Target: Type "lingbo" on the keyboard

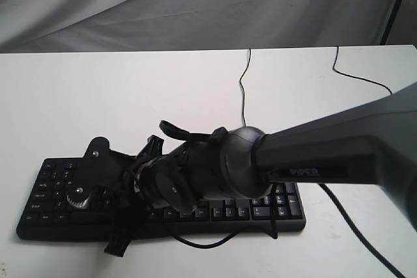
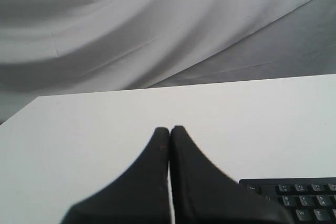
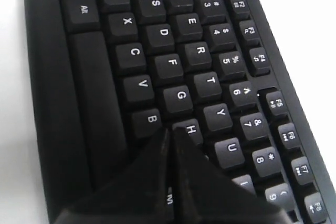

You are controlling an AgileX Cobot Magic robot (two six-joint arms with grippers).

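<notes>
The black keyboard (image 1: 287,209) lies near the front of the white table, number pad to the right. My right arm reaches from the right across it. My right gripper (image 1: 90,196) hangs over the middle of the letter keys. In the right wrist view my right gripper (image 3: 170,129) is shut and empty. Its tips sit just over the keyboard (image 3: 157,35), between the B and H keys, and hide the key under them. My left gripper (image 2: 169,128) is shut and empty over bare table, with the Esc corner of the keyboard (image 2: 310,203) beside it. The exterior view does not show it.
The keyboard's thin cable (image 1: 243,89) runs to the table's back edge. A second black cable (image 1: 355,76) crosses the back right corner, and another loops at the keyboard's front edge (image 1: 195,243). Grey cloth (image 1: 195,4) hangs behind the table.
</notes>
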